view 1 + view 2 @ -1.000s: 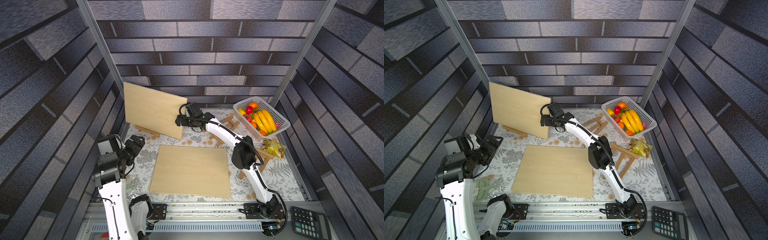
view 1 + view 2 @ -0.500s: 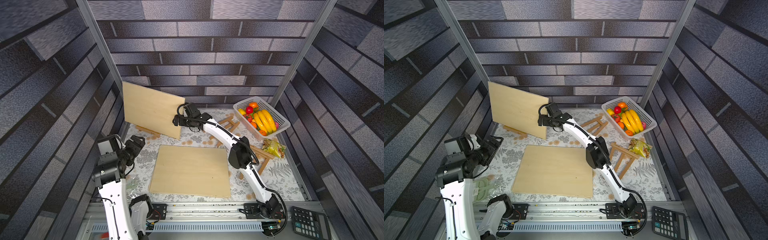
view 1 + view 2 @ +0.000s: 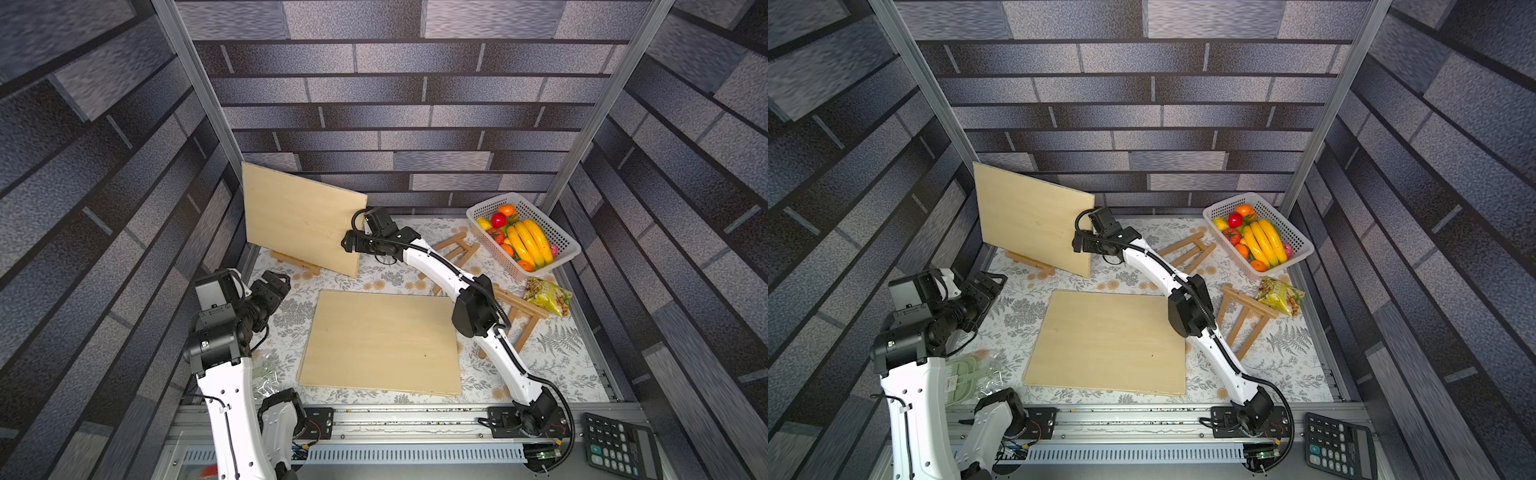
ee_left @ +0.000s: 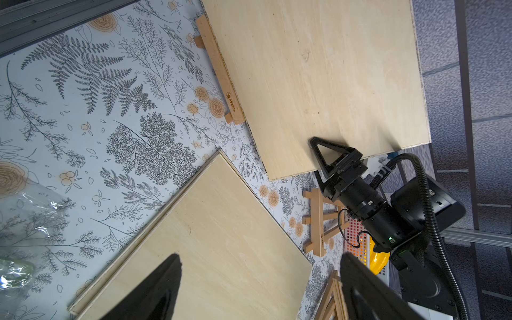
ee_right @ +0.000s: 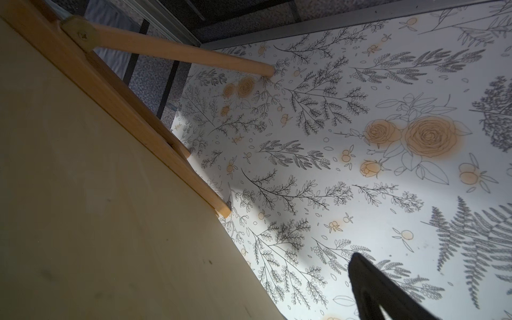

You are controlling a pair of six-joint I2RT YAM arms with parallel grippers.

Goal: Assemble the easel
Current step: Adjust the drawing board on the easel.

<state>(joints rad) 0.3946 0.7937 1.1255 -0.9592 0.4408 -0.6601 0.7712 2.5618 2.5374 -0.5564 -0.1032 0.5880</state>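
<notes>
You are at the step of seating the panel on the stand: the upright plywood board (image 3: 299,220) leans at the back left of the table, its lower edge on the ledge of the standing easel (image 4: 221,72), whose rear leg is splayed out behind it. The right gripper (image 3: 348,244) straddles the board's free side edge with its jaws spread wide. One finger (image 4: 329,155) is in front of the panel and the other behind, with daylight between finger and wood, so it is gripping nothing. The left gripper (image 3: 279,279) hovers over the left side of the floral table (image 3: 557,345), also spread and empty. The board sits off-centre and overhangs the ledge toward your right gripper. I would judge that the next move calls for either nudging it along the ledge or drawing the arm straight out sideways without clipping that edge and tipping the stand. By count there are three easels: the one standing, one lying flat beside the fruit basket (image 3: 552,264) at (image 3: 453,253), and one under the right arm's elbow (image 3: 517,316). There is one upright board plus the flat boards (image 3: 382,340) at centre, whose layered edge suggests two stacked. There is also one snack packet (image 3: 546,297), one calculator (image 3: 619,446) and one plastic bag (image 3: 967,374).
</notes>
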